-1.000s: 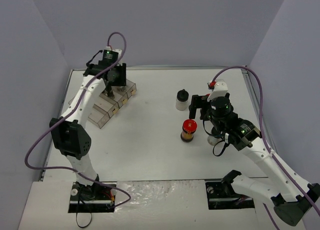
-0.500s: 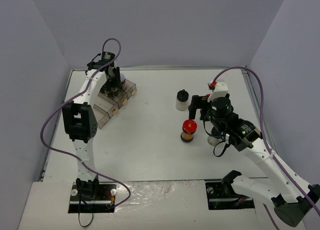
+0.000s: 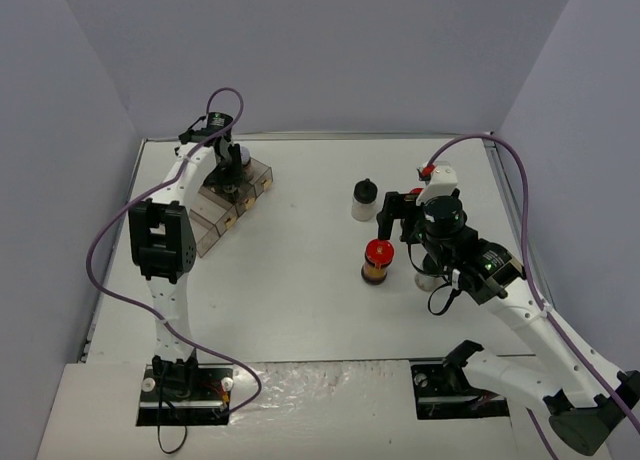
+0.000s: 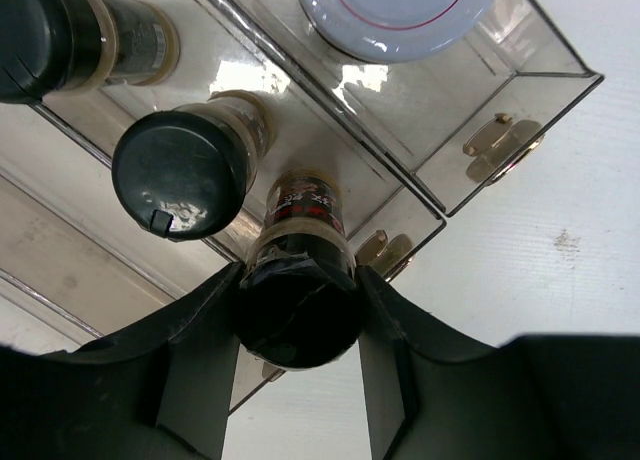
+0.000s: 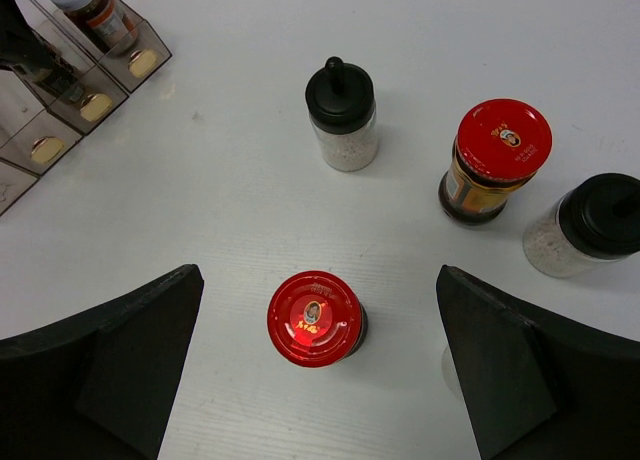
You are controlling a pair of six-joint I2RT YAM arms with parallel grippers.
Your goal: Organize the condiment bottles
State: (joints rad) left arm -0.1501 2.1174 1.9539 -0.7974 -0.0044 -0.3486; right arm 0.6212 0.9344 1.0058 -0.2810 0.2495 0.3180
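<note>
Right gripper [image 5: 317,280]: fingers [image 5: 110,370] spread wide, holding nothing. A red-lidded jar [image 5: 314,318] stands upright on the white table [image 5: 220,190] between them, apart from both. Beyond it are a black-capped jar [image 5: 341,115] (white grains inside), a second red-lidded jar [image 5: 497,160] and, near the right edge, another black-capped jar [image 5: 590,225]. Top left: a clear tray [image 5: 140,60] with a white-lidded jar [image 5: 90,5] in one compartment. The dark shape [image 5: 25,40] beside it is possibly an arm (cropped).

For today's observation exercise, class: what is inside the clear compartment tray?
The tray holds a white-lidded jar and two black-capped jars. The left claw grips a fourth jar over a front compartment. Its cap hides whether its base rests inside; the arm covers some compartments.
</note>
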